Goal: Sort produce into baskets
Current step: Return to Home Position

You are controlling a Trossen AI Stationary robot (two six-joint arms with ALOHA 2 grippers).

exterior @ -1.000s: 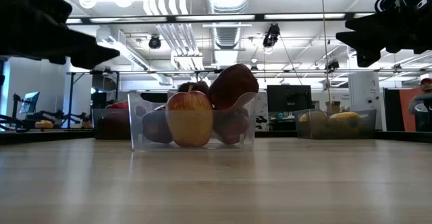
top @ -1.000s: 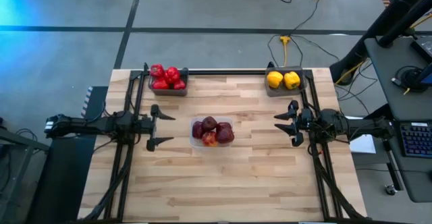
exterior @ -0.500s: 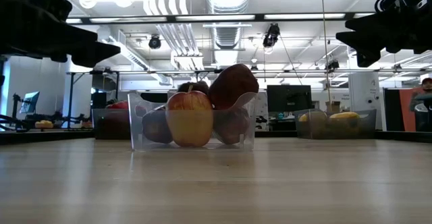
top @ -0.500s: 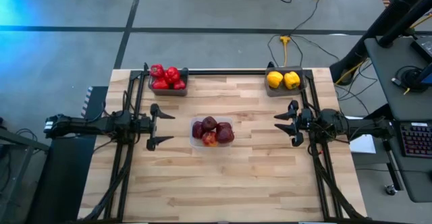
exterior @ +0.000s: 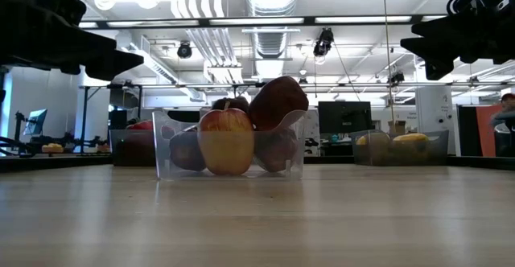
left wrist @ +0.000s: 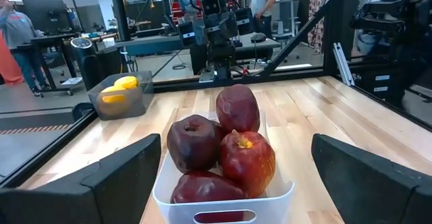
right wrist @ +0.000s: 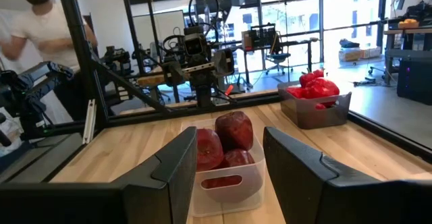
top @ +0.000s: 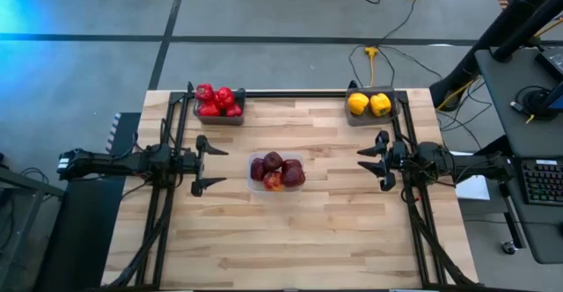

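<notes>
Several dark red apples (top: 276, 171) are piled in the clear square container (top: 260, 186) at the table's middle; they also show in the left wrist view (left wrist: 221, 150). Several red bell peppers (top: 218, 100) fill the dark grey tray (top: 220, 119) at the far left. Two yellow bell peppers (top: 369, 104) lie in the dark grey tray (top: 369, 119) at the far right. My left gripper (top: 211, 165) hovers open and empty left of the apples. My right gripper (top: 373, 161) hovers open and empty right of them.
Black frame rails (top: 299, 92) run along the table's far edge and down both sides. Bare wood (top: 290, 239) lies between the container and the near edge. A person (right wrist: 34, 8) stands in the room beyond the table.
</notes>
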